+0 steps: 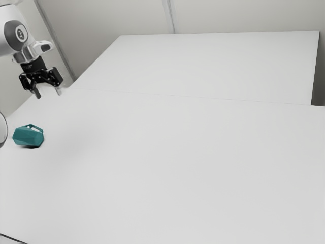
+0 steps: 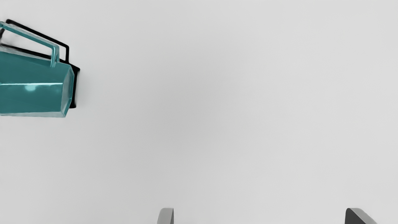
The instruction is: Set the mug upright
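A broad white table [image 1: 177,152] is recorded, crossed by a faint straight seam [image 1: 167,95], with pale wall panels [image 1: 101,23] seen behind it. The white arm [image 1: 10,38] is noted at the exterior view's upper left; a dark disc [image 1: 21,33] is set on it, and the light marks inside are too small to be read. The black gripper [image 1: 48,95] is found above the table with its two fingers spread wide, nothing held between them. The mug [image 1: 28,136] is located on the table at the exterior view's left, well apart from the fingertips; in the wrist view it is cut off by the picture's edge, ahead of the fingers and off to one side. It is found lying on its side. The body is finished in teal and formed in flat facets that meet at crisp edges, with a bright line and a soft highlight [image 2: 30,87] shown along it. The visible end face [image 2: 66,93] is paler and angular in outline. A thin, angular handle [image 2: 31,37] is carried along one side, and a black shadow [image 2: 74,93] is cast beside the body.
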Controlling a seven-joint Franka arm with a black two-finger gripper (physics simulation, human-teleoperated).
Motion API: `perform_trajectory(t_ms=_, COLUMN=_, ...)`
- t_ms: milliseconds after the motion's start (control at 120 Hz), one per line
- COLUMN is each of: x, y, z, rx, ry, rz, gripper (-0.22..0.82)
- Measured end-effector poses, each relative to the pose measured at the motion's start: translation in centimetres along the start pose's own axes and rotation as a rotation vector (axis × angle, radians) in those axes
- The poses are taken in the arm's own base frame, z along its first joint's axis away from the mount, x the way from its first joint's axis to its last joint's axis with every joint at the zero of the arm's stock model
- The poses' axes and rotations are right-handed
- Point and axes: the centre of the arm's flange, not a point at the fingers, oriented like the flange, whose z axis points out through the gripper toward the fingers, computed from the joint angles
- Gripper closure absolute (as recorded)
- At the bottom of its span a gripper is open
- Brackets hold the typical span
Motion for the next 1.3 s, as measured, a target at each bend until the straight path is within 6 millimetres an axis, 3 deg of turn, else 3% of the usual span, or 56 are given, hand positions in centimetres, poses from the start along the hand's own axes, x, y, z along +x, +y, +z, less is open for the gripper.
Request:
perform_trajectory(t_ms=200, x=-2.0, y=-7.7, z=1.8, rx=-0.011, ry=0.010, rz=-0.003, gripper=0.00)
perform_trajectory(t_ms=392, x=-1.4, y=-18.1, z=4.1, rx=-0.003, ry=0.024, rz=-0.029, gripper=0.00)
perform_trajectory(t_ms=683, x=1.1, y=-25.7, z=7.9, rx=0.001, ry=0.034, rz=0.086, gripper=0.00)
perform_trajectory(t_ms=850, x=2.1, y=-28.7, z=11.3, rx=-0.035, ry=0.055, rz=0.158, gripper=0.00)
perform_trajectory(t_ms=1025, x=2.9, y=-30.3, z=14.6, rx=-0.085, ry=0.084, rz=0.222, gripper=0.00)
perform_trajectory(t_ms=1300, x=2.6, y=-31.5, z=16.3, rx=-0.178, ry=0.146, rz=0.262, gripper=0.00)
